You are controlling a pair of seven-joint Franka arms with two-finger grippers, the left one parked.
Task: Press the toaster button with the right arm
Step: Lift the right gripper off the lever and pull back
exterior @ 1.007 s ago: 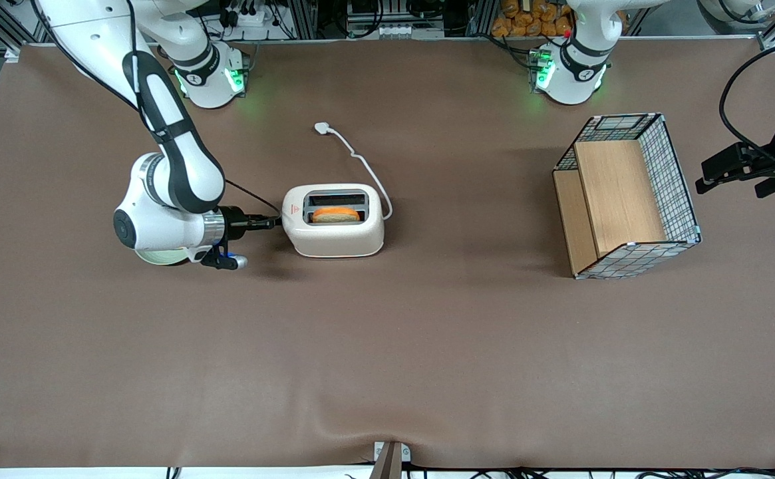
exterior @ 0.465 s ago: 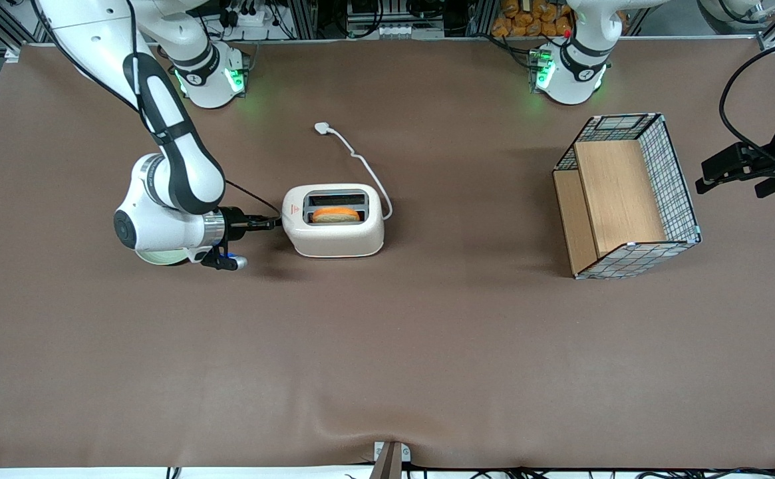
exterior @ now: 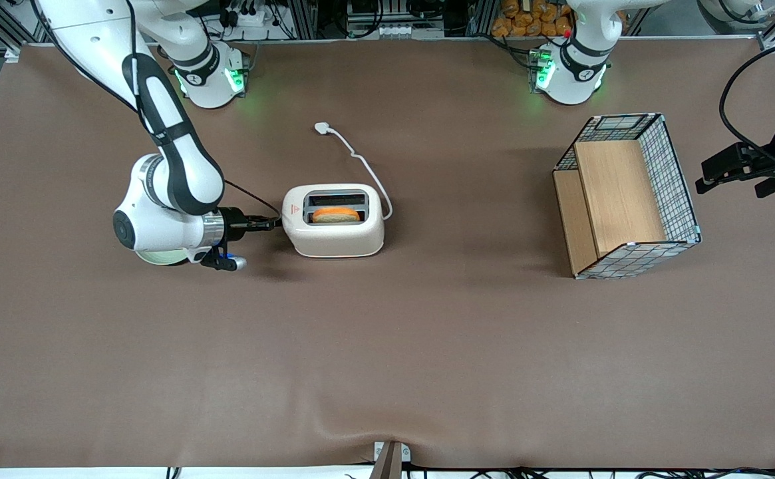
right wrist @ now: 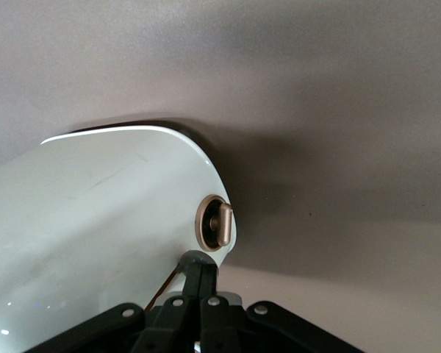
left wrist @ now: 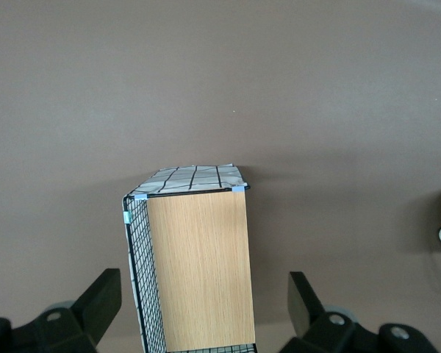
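— One toaster (exterior: 334,229) is what I see, cream-white, standing on the brown table (exterior: 387,346). Where is the arm?

— The right arm (exterior: 167,179) reaches in low from the working arm's end. Its gripper (exterior: 269,223) slants down and points at the toaster's short end, the end nearest the small red mark (exterior: 295,207).

— Are its fingers apart?

— No. In the wrist view the gripper (right wrist: 196,266) comes to a single dark tip, fingers pressed together with nothing between them. That tip sits against the toaster's rounded end.

— And the toaster button?

— The toaster button (right wrist: 214,224) is a small copper-coloured knob in a round collar on that same end, just beside the tip. I cannot tell whether the tip touches it. From the front camera the gripper hides it.

— Anything in the slot?

— A slice of bread (exterior: 335,215) with an orange-brown crust sits low in the dark slot. The white cord (exterior: 360,163) runs from the toaster's other short end to its plug (exterior: 322,128), which lies farther from the front camera.

— What else?

— A wire basket (exterior: 676,179) with wooden panels inside, well apart, toward the parked arm's end.
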